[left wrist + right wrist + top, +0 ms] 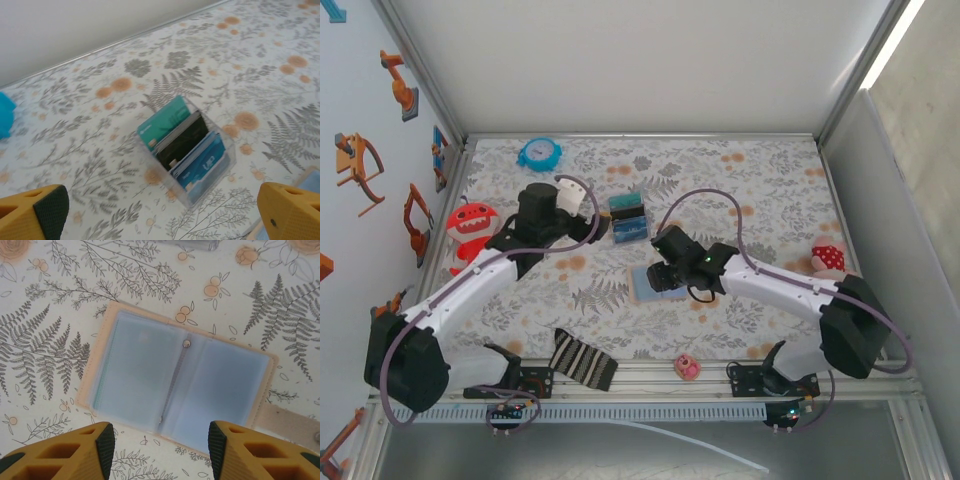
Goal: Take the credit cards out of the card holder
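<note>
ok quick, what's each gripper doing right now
left gripper: open, holding nothing, near the clear box of cards.
right gripper: open, holding nothing, over the opened card holder.

Top view high above table [760, 190], left wrist raised, slanting at clear box [187, 150], right wrist directly over card holder [175, 375]

I read open floral mat [770, 180] from 12 to 3 o'clock of the clear plastic box of upright cards [628, 220], but the left arm [545, 215] crowds its 9 o'clock and the open tan, blue-lined card holder [645, 288] lies at 6.
</note>
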`<state>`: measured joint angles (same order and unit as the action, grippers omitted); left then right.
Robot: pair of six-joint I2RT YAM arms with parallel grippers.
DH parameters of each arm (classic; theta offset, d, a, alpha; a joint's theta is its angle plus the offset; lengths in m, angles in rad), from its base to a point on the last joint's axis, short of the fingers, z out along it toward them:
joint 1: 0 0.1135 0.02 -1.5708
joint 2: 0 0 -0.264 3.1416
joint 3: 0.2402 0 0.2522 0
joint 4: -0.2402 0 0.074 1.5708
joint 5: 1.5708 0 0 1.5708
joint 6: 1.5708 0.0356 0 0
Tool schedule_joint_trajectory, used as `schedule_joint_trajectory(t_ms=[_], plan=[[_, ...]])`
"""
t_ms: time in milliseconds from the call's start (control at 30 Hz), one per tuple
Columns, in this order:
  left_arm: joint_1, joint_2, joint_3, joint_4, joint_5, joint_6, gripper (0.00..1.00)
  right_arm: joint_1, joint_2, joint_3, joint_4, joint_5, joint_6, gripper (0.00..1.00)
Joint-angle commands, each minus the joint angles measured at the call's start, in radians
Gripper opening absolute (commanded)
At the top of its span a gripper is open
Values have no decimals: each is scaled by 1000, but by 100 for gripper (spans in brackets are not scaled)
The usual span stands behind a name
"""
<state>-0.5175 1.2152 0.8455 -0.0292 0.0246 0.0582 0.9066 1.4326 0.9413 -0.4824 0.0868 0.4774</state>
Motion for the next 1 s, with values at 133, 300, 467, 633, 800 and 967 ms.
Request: schedule_joint_trajectory(t_ms=[133,300,467,633,800,967], plan=[[2,-139,-122,47,-407,-279,97,43,124,79,-17,14,59,51],[5,-197,-192,60,-483,-362,97,73,226,137,-46,1,55,51],[8,-221,-225,41,-572,-440,97,83,291,182,-64,-4,54,53],[13,-236,-251,61,-577,-465,97,82,339,214,-86,-5,39,55],[17,-246,-255,63,-598,-493,97,82,373,230,-91,-16,31,59],[20,-257,-259,59,-607,-520,97,83,383,232,-89,-13,26,61]])
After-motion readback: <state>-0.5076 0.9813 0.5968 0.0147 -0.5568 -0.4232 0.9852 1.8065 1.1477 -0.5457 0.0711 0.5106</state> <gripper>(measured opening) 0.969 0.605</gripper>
